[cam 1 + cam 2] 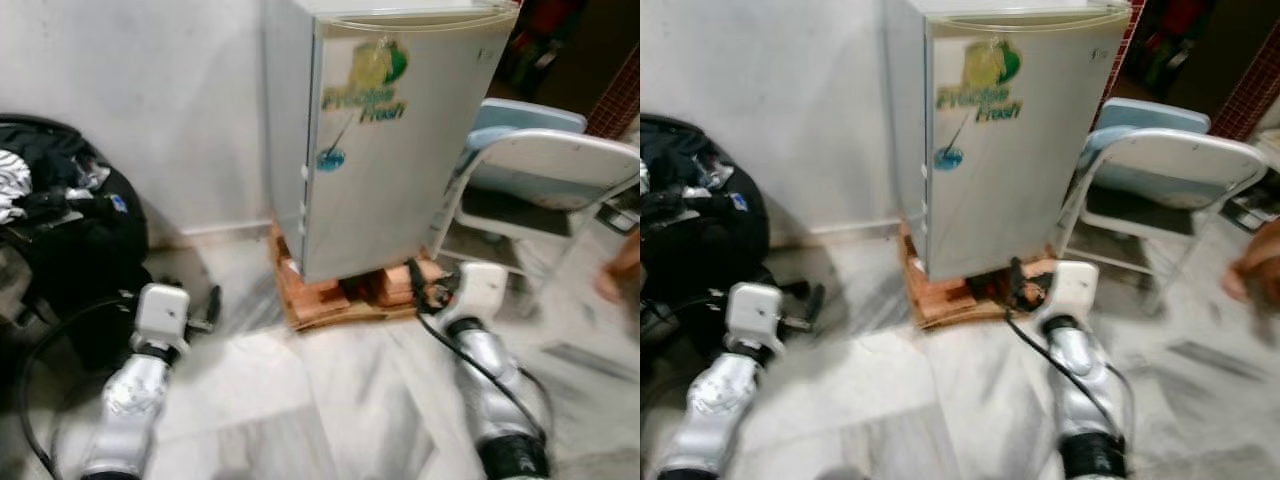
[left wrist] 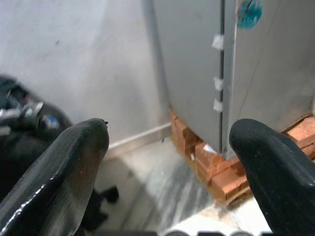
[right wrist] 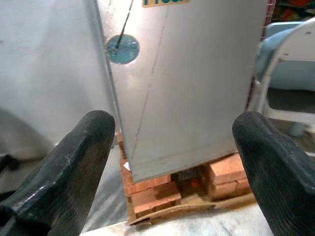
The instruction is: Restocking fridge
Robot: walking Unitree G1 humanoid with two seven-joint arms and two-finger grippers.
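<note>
The fridge [image 1: 385,140], a small silver one with a green "Fresh" sticker on its door, stands shut against the white wall [image 1: 130,100], raised on a base of red bricks [image 1: 330,295], likely to keep it off the marble floor [image 1: 300,400]. Its door faces the robot, so it has to be opened before any restocking can begin; no items to stock can be made out.

Just to the fridge's right a white folding chair [image 1: 545,165] sits close by, and at the far right edge part of a person's foot [image 1: 620,270] shows, blurred. To the left, a black bag [image 1: 70,230] lies heaped on the floor by the wall.

Both arms are stretched forward and low toward the fridge's foot. The left gripper [image 2: 167,162] has its fingers spread wide and holds nothing, pointing at the hinge-side corner. The right gripper [image 3: 172,157] is likewise wide apart and empty, aimed at the lower door.
</note>
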